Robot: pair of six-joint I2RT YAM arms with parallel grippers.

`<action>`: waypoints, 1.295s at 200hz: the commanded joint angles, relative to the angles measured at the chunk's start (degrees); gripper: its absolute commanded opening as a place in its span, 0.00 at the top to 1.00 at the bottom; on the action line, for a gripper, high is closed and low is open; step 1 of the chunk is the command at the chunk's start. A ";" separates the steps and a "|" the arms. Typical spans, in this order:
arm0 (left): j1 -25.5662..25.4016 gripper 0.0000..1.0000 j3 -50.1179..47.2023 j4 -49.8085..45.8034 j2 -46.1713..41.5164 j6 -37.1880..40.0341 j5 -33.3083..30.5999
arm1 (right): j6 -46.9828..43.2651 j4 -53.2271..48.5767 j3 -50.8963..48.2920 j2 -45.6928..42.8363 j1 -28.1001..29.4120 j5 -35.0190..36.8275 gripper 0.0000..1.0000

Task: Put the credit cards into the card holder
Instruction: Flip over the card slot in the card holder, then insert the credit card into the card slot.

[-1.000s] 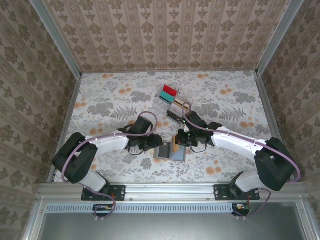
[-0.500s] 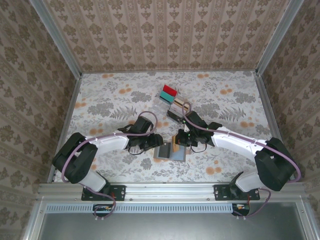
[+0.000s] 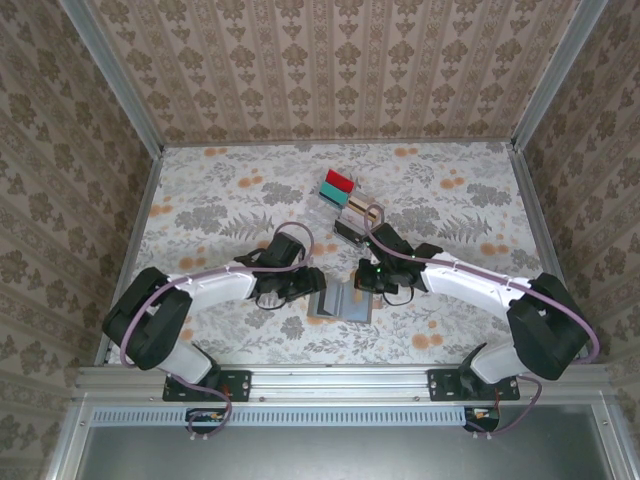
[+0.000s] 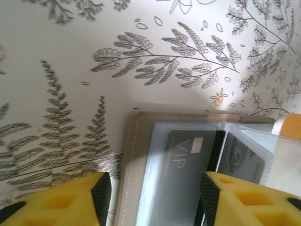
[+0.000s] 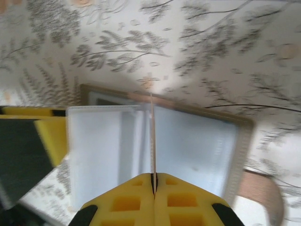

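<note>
card holder [image 3: 341, 303] lay open and flat between the arms, long axis roughly left-right. one dark card [image 4: 186, 174] already sleeved. right gripper [image 5: 154, 181] pinched a thin card [image 5: 152, 136] on edge, upright over the fold, not yet in. left gripper [image 4: 153, 200] spread wide at the holder's left panel. red and teal cards [image 3: 338, 186] sat side by side in the far rack [image 3: 352, 207].

On the right wrist camera, the card [image 5: 152, 136] pinched in my right end effector [image 5: 154, 181] sits edge-on, just a thin line. I can't read its face, and the whole picture is soft. On the left wrist camera, the wallet [image 4: 134, 188] runs off the bottom edge, and so does the dark card [image 4: 183, 174] under its clear sleeve. An orange patch [image 4: 292, 127] is cut by the right edge; I can't tell what it is. From above, the spare cards [image 3: 338, 186] farther back on the tabletop are too small to count.
</note>
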 commanded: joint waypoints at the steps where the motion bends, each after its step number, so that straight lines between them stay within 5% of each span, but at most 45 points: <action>1: -0.27 0.42 0.67 -3.88 -3.11 -0.59 -3.87 | 0.33 -6.55 0.14 -6.25 -0.94 8.33 1.00; 47: -0.11 0.35 0.19 -3.78 -5.16 0.50 -4.99 | 1.66 2.12 -4.75 -12.41 -2.12 3.47 1.00; 116: -0.24 0.42 2.59 -2.01 0.70 2.47 -0.66 | 10.95 28.09 -14.02 -2.84 0.87 -8.02 1.00; 259: -1.46 0.60 -0.06 -0.94 2.75 1.61 0.50 | 15.93 39.88 -21.12 7.50 2.78 -8.55 1.00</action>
